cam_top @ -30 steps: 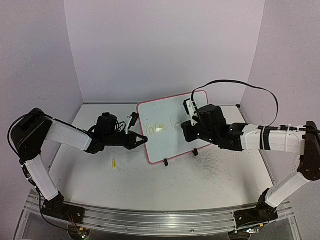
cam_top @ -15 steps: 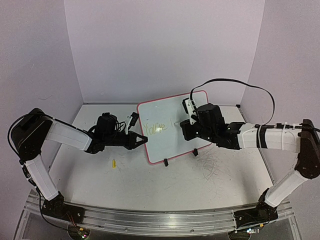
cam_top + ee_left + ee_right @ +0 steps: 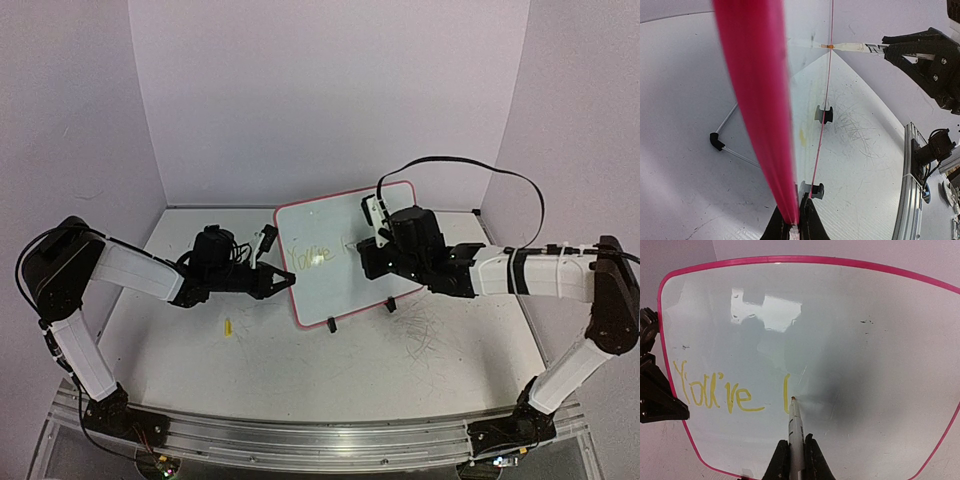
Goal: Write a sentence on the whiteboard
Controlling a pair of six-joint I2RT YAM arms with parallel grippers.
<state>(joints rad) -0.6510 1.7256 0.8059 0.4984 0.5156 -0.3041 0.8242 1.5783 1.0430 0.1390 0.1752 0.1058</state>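
The whiteboard (image 3: 335, 285) stands tilted on its stand at mid-table, its pink rim (image 3: 760, 110) close up in the left wrist view. My left gripper (image 3: 287, 281) (image 3: 795, 227) is shut on the board's lower left edge. My right gripper (image 3: 372, 250) (image 3: 796, 452) is shut on a white marker (image 3: 795, 422) (image 3: 855, 48). The marker's tip touches the board just right of a yellow upright stroke. The sentence (image 3: 720, 392) (image 3: 312, 257) reads "You're l" in yellow across the board's left half.
A small yellow cap (image 3: 228, 327) lies on the table below the left arm. Grey scribble marks (image 3: 430, 335) cover the table right of the board. The grey wire stand (image 3: 727, 142) props the board from behind. Purple walls enclose the back and sides.
My right gripper has shifted slightly left along the board with the marker. The left arm and the board have not moved.
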